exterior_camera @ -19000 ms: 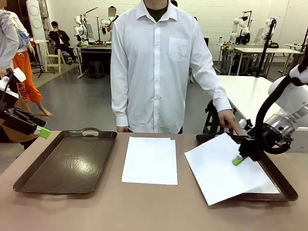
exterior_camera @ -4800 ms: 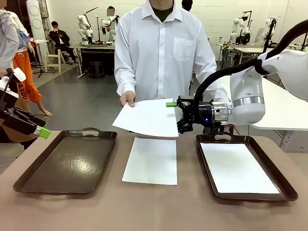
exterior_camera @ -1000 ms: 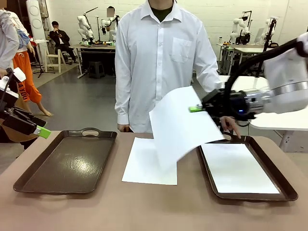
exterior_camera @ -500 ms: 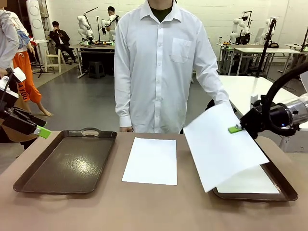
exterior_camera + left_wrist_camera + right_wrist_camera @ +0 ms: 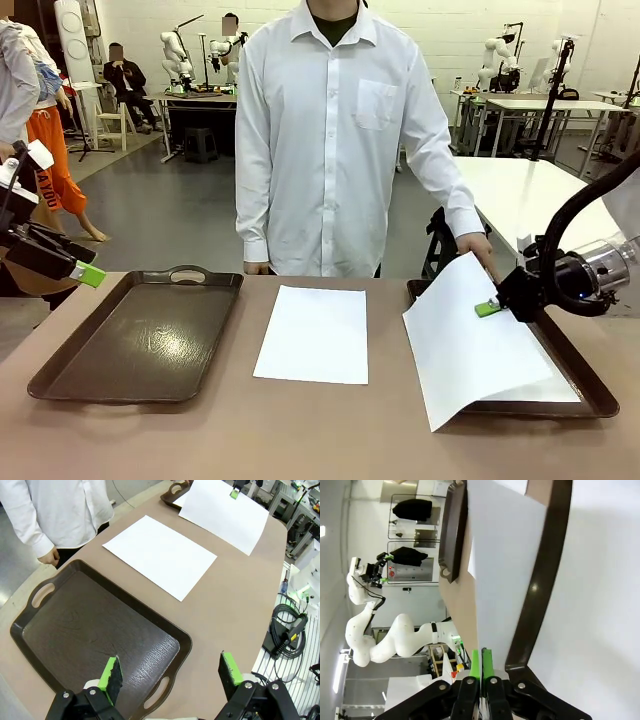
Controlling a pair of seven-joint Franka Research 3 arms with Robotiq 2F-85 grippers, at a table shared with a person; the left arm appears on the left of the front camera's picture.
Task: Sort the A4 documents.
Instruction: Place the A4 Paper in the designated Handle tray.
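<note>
On the brown counter [image 5: 200,440], smooth and bare between the things it carries, three stations run across in a row; behind it lies a workshop with a grey floor and white tables, and a person in a white shirt [image 5: 330,140] stands at the far edge, facing the robot.

At the far left the left tool [image 5: 170,670] hangs above the counter's end with its green pads spread wide, gripping nothing; under it lies the left tray [image 5: 140,340] – dark brown, handled, with nothing in it; a strip of bare counter parts that tray from the middle sheet [image 5: 313,333], one of the A4 documents, which lies flat and square to the edges just in front of the person.

Right of a narrow gap comes the held sheet [image 5: 470,345], tilted; its right edge is raised and pinched between the closed pads of the right tool [image 5: 490,307], while its near corner reaches out past the rim of the right tray [image 5: 550,409] over the counter – whether it touches there I cannot tell; a further white sheet [image 5: 560,390] lies flat inside that tray, mostly covered; the person's hand [image 5: 475,248] hangs by the tray's far edge, close to the raised edge.

The near side of the counter is open along its whole width.
</note>
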